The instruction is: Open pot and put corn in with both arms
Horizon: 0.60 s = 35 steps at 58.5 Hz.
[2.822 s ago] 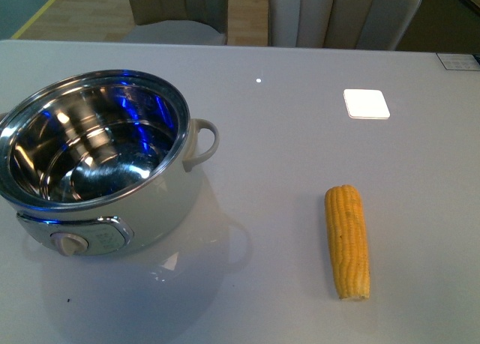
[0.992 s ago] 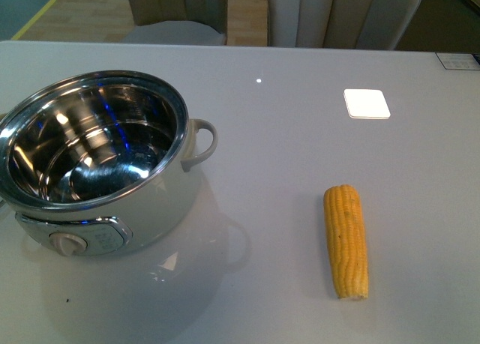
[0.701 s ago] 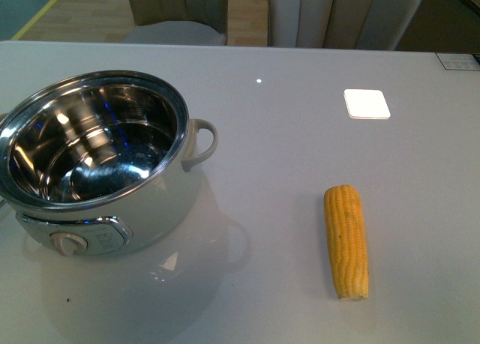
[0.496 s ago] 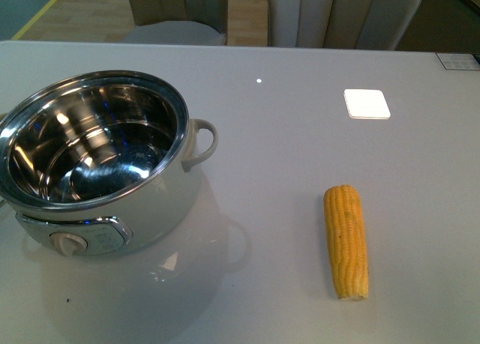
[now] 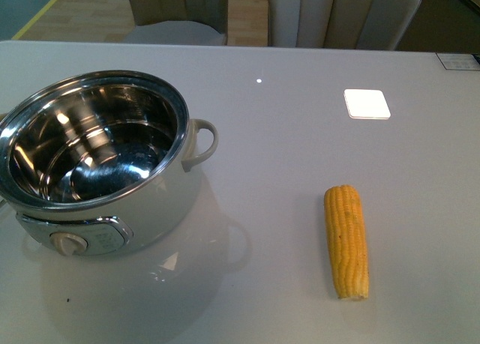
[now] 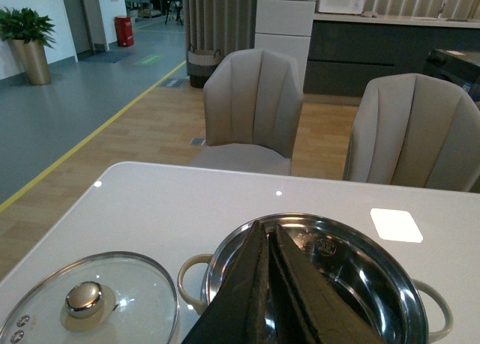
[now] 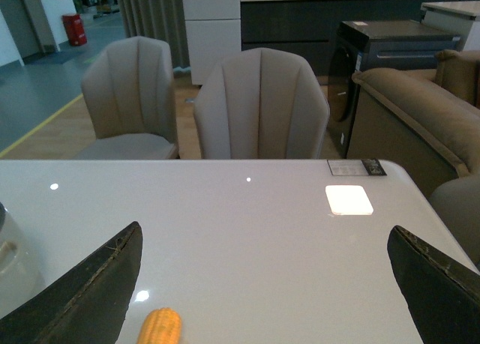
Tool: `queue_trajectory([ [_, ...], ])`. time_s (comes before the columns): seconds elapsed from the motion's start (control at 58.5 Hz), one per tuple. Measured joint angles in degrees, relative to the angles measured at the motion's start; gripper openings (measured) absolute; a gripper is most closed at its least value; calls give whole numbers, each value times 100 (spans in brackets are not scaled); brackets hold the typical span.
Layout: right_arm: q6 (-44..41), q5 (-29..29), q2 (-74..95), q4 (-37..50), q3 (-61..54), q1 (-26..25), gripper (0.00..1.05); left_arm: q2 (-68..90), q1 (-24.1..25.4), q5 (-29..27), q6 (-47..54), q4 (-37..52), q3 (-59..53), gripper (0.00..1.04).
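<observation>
Blue glints have faded from the pot (image 5: 169,201); nothing else moved | lid (image 6: 86,303) off, beside pot | corn (image 5: 347,241) lies well right of pot | left gripper (image 6: 266,228) clenched, empty, short of pot | right gripper (image 7: 264,231) spread wide, short of corn | next, I judge: straddle cob's middle crosswise.

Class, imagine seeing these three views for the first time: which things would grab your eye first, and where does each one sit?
The open pot, its steel inside shining and empty, stands on the left of the front view, with the yellow corn lying well apart to its right. In the left wrist view the glass lid lies flat beside the pot, and the left gripper, shut, points toward the pot.
</observation>
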Motion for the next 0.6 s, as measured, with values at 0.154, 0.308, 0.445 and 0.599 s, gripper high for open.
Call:
queue_trajectory([
  [0.154,0,2,0,0,0,0,96,-461,-2,0,0,-439,0,3],
  [0.308,0,2,2,2,0,0,96,-833,-2,0,0,-796,0,3],
  [0.445,0,2,2,2,0,0,96,-1145,-2,0,0,-1108,0,3],
  [0.599,0,2,0,2,0,0,96,-1512,-2,0,0,-1471,0,3],
])
